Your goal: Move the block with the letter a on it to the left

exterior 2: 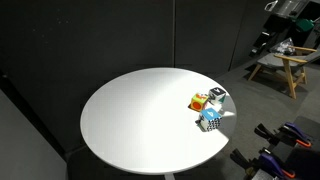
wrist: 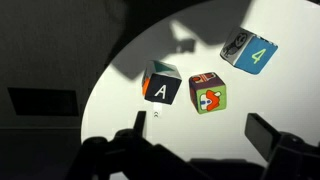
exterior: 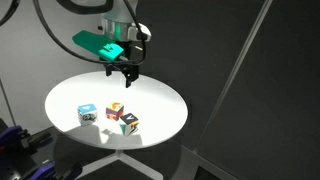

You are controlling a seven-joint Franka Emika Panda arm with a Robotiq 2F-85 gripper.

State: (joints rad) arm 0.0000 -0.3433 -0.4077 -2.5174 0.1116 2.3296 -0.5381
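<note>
Tool: released, the jaws spread wide with nothing between them; in an exterior view the tool (exterior: 124, 73) hangs above the far part of the counter, touching nothing.
Fingers: in the wrist view two dark fingers (wrist: 268, 136) come in along the bottom edge, well apart from each other.
Arm: carries a green housing (exterior: 96, 42) just above the tool.
Block with the letter a (wrist: 162, 88): rests on the counter clear of the tool, dark face with a white A turned to the wrist camera; in an exterior view (exterior: 129, 124) it sits nearest the counter's front edge.
Red-and-green block (wrist: 208, 95): just beside the block with the letter a, a narrow gap between them.
Blue block (wrist: 250, 50): shows a 4 and lies farther off, apart from the other two.
Counter (exterior: 160, 98): round and white, carrying all three blocks, with the tool's shadow across it in the wrist view.
</note>
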